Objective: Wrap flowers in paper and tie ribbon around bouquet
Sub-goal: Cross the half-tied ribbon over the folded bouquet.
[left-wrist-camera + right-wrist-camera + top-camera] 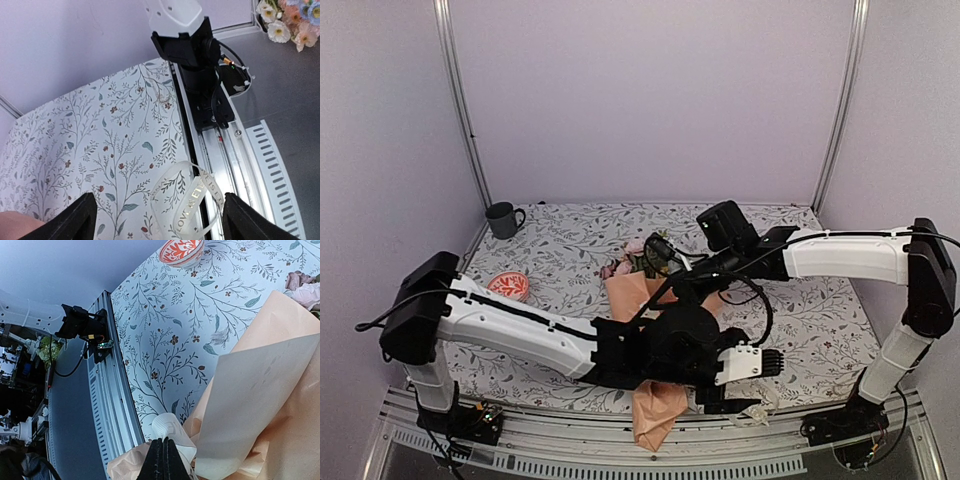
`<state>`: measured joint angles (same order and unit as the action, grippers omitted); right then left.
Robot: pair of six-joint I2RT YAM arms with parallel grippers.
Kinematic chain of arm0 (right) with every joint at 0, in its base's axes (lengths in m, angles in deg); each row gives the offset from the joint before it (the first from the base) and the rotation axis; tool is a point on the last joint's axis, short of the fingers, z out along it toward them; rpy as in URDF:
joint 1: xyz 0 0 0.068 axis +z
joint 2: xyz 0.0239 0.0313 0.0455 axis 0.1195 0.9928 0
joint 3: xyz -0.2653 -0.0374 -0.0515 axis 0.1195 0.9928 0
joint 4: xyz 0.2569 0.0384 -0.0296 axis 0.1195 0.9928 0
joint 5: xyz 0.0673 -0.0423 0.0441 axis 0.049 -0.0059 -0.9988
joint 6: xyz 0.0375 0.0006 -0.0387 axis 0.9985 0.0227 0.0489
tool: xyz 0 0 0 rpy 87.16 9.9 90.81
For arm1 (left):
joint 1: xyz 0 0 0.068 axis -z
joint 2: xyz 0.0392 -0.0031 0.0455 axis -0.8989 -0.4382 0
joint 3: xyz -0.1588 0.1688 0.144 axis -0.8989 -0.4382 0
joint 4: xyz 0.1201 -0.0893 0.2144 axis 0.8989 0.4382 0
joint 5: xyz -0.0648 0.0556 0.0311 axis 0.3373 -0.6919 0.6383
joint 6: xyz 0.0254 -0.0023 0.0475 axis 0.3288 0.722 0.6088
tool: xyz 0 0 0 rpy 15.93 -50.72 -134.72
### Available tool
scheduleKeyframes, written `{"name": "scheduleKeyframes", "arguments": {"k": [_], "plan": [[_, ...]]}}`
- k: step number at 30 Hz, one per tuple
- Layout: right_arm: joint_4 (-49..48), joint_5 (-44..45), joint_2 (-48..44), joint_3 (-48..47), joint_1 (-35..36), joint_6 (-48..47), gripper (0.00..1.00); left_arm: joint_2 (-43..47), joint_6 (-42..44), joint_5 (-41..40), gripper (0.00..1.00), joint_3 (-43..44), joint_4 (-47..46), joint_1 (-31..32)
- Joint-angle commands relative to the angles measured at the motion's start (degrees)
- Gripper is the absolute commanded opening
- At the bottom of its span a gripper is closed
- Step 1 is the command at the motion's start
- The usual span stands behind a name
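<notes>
leafy tablecloth bears the half-hidden bouquet; left end effector released, right end effector clenched.

We see soft, even light from above in the top view. The tablecloth reads clearly, the arms throw only faint shadows on it, and the side posts slant as the wide lens pulls the edges. In the left wrist view the cloth and the lettering on the ribbon are sharp, while the left fingers sit dark and soft in the bottom corners. In the right wrist view the paper is bright and slightly washed, and the room at far left falls dim.
</notes>
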<state>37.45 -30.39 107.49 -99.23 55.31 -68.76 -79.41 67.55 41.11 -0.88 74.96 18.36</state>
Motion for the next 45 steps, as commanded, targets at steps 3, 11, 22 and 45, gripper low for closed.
{"name": "scheduleKeyframes", "arguments": {"k": [3,11,22,45], "plan": [[-1.38,-0.76,0.89,-0.67,1.56,-0.14,0.0,14.67,-0.25,-0.95,0.9,-10.76,-5.77,-0.01],[-6.96,3.12,-0.44,2.26,2.0,9.0,0.0,40.02,-19.49,-18.52,0.49,-39.86,-24.7,-3.96],[-14.85,2.78,-2.18,6.45,3.4,17.0,0.0,36.27,-28.37,-20.91,0.9,-48.16,-24.04,-12.27],[-18.58,2.58,-4.28,9.97,4.27,19.0,0.0,25.12,-26.81,2.13,0.25,-43.7,-32.37,-18.69]]}}
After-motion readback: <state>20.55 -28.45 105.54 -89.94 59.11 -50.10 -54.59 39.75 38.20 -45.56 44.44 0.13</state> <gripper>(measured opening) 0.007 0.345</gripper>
